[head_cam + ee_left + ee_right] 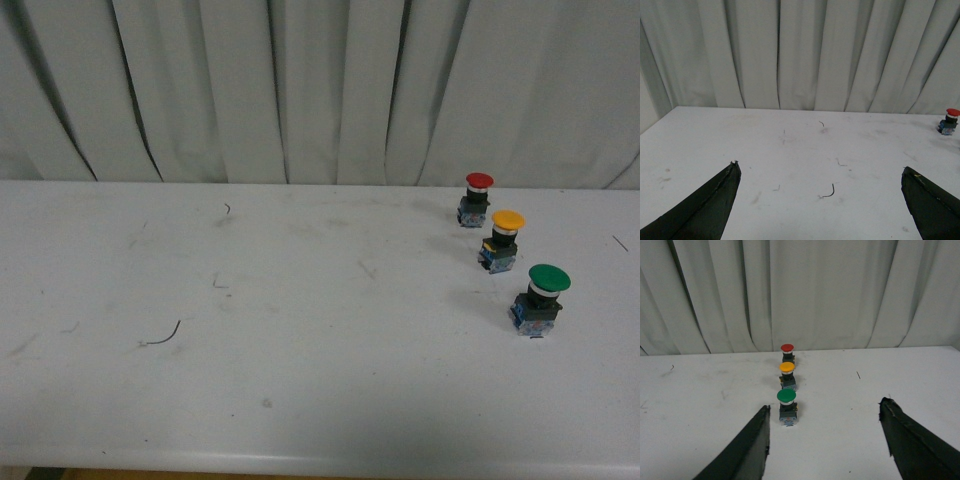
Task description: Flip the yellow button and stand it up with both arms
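Note:
The yellow button (pixel 502 242) stands upright, cap on top, on the white table (pixel 300 330) at the right, between a red-capped one and a green-capped one. In the right wrist view the yellow button (pixel 787 375) is the middle of that row, well beyond my right gripper (pixel 824 422), which is open and holds nothing. My left gripper (pixel 820 175) is open too, over bare table with nothing between its fingers. The yellow button is out of the left wrist view. Neither arm shows in the front view.
The red-capped button (pixel 477 198) stands behind the yellow one, the larger green-capped button (pixel 540 298) in front of it. The red button (pixel 949 120) shows at the edge of the left wrist view. A small dark wire scrap (pixel 165 335) lies mid-left. Grey curtain (pixel 320 90) backs the table.

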Controlling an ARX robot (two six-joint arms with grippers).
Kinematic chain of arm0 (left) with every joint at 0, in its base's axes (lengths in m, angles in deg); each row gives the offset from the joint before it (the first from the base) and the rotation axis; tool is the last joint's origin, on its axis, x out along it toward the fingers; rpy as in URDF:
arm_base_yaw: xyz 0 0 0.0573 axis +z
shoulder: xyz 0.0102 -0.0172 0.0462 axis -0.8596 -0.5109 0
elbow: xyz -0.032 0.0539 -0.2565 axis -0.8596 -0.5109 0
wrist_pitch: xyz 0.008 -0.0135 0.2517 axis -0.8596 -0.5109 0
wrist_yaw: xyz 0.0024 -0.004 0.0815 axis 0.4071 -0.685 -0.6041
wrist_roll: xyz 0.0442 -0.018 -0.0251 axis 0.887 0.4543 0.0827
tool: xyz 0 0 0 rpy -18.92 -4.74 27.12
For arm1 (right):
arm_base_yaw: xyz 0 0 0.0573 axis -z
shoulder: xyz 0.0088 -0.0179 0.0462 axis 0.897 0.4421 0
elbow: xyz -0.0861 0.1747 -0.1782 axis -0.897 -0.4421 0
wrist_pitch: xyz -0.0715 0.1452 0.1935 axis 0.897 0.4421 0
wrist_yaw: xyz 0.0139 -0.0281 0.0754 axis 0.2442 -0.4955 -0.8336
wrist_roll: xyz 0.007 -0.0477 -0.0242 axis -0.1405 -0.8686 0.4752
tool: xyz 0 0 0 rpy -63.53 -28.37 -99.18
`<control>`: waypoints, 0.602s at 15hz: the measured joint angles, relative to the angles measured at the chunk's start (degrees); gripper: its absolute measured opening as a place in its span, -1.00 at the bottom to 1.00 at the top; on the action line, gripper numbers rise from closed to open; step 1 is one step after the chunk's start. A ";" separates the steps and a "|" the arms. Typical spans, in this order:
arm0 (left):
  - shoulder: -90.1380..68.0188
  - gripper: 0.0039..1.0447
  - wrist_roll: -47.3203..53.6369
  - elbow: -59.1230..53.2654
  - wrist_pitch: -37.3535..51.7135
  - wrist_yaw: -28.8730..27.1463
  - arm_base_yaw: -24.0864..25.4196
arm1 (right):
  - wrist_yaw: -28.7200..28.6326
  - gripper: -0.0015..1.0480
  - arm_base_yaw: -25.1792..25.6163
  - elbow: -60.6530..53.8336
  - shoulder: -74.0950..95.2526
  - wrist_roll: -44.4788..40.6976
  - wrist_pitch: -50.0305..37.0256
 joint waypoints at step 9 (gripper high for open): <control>0.00 0.88 0.00 0.00 0.00 0.00 0.00 | 0.00 0.87 0.00 0.00 0.00 0.00 0.02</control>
